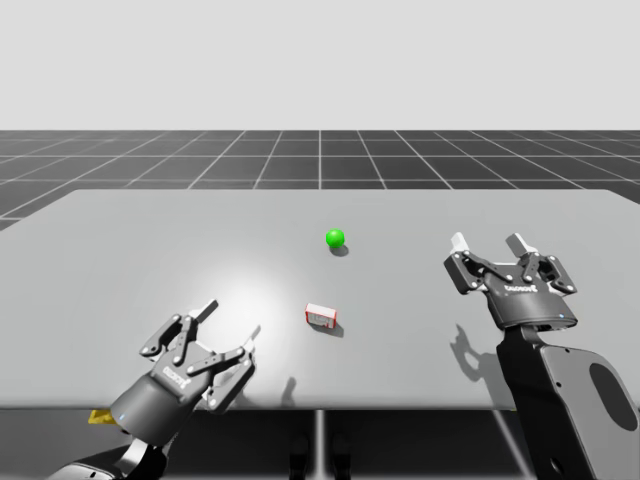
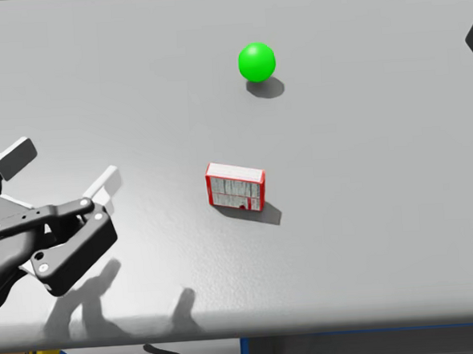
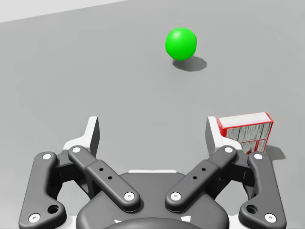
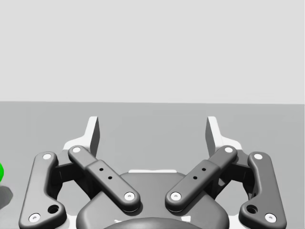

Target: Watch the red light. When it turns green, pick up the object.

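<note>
Left end effector (image 3: pixel 152 129) is wide open with the box (image 3: pixel 245 131) near one finger, ready to grab, since the light (image 3: pixel 181 43) ahead is green. Right end effector (image 4: pixel 152 126) is wide open too.

High camera overlooks table (image 1: pixel 120 250); nearer head camera shares the green light (image 1: pixel 335 238).

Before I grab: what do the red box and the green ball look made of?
Red box: likely printed cardboard, matte; flat faces, crisp edges, red border around grey print. Green ball: smooth, uniform colour, soft shading, perhaps plastic or a lit lamp; the render leaves it open.
</note>
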Tool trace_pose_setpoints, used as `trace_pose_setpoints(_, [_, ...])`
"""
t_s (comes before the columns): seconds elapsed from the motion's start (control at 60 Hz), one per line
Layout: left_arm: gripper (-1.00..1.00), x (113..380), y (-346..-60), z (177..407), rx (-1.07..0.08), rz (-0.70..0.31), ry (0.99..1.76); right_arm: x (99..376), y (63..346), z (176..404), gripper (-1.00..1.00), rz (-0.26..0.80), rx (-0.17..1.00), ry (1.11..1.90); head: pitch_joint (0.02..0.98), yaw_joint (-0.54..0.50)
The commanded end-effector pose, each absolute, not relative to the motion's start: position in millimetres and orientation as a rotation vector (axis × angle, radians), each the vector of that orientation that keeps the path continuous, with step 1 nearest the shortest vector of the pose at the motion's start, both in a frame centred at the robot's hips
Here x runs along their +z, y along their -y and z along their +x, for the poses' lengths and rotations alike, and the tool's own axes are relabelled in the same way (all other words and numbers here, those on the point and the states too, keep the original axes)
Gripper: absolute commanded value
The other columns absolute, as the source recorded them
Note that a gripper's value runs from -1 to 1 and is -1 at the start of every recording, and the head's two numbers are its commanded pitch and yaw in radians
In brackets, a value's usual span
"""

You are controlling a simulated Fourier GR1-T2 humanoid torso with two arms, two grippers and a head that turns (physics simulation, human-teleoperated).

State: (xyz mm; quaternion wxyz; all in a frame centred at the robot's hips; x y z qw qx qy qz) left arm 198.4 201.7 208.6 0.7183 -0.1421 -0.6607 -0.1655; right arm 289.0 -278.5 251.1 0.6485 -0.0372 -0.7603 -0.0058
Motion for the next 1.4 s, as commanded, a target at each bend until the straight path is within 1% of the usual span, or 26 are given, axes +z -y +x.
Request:
trace_pose_setpoints(0.017, [-1.0, 178, -172, 186, -0.408, -0.376, 1.383, 251, 279, 289, -1.0, -0.084, -0.012, 1.727, 0.879, -0.01])
trace_pose_setpoints(0.1, [-1.0, 164, -154, 184, -0.439, -0.404, 1.339, 251, 279, 289, -1.0, -0.084, -0.009, 1.725, 0.879, 0.0])
trace_pose_setpoints(0.2, [-1.0, 154, -137, 185, -0.463, -0.413, 1.315, 251, 278, 288, -1.0, -0.084, -0.008, 1.724, 0.88, -0.01])
trace_pose_setpoints(0.217, [-1.0, 152, -131, 186, -0.464, -0.415, 1.297, 251, 278, 288, -1.0, -0.083, -0.007, 1.724, 0.88, -0.01])
trace_pose_setpoints(0.283, [-1.0, 149, -123, 189, -0.454, -0.436, 1.274, 251, 278, 288, -1.0, -0.082, -0.007, 1.723, 0.878, -0.01])
trace_pose_setpoints(0.417, [-1.0, 142, -105, 195, -0.444, -0.444, 1.249, 251, 278, 287, -1.0, -0.081, -0.008, 1.723, 0.879, 0.0])
trace_pose_setpoints(0.567, [-1.0, 138, -90, 203, -0.401, -0.427, 1.254, 251, 278, 287, -1.0, -0.079, -0.009, 1.723, 0.879, -0.01])
trace_pose_setpoints(0.617, [-1.0, 136, -84, 208, -0.378, -0.401, 1.275, 252, 278, 287, -1.0, -0.078, -0.01, 1.723, 0.878, -0.01])
trace_pose_setpoints(0.7, [-1.0, 134, -78, 213, -0.348, -0.375, 1.287, 252, 278, 287, -1.0, -0.077, -0.01, 1.723, 0.88, -0.01])
trace_pose_setpoints(0.783, [-1.0, 130, -71, 219, -0.31, -0.328, 1.302, 252, 278, 287, -1.0, -0.075, -0.012, 1.724, 0.88, -0.01])
trace_pose_setpoints(0.833, [-1.0, 129, -66, 221, -0.286, -0.336, 1.297, 252, 279, 287, -1.0, -0.075, -0.014, 1.724, 0.879, -0.01])
trace_pose_setpoints(0.95, [-1.0, 126, -59, 228, -0.242, -0.295, 1.309, 252, 279, 286, -1.0, -0.073, -0.018, 1.725, 0.882, -0.01])
trace_pose_setpoints(1.4, [-1.0, 125, -39, 251, -0.155, -0.264, 1.264, 254, 282, 285, -1.0, -0.066, -0.028, 1.726, 0.881, -0.01])
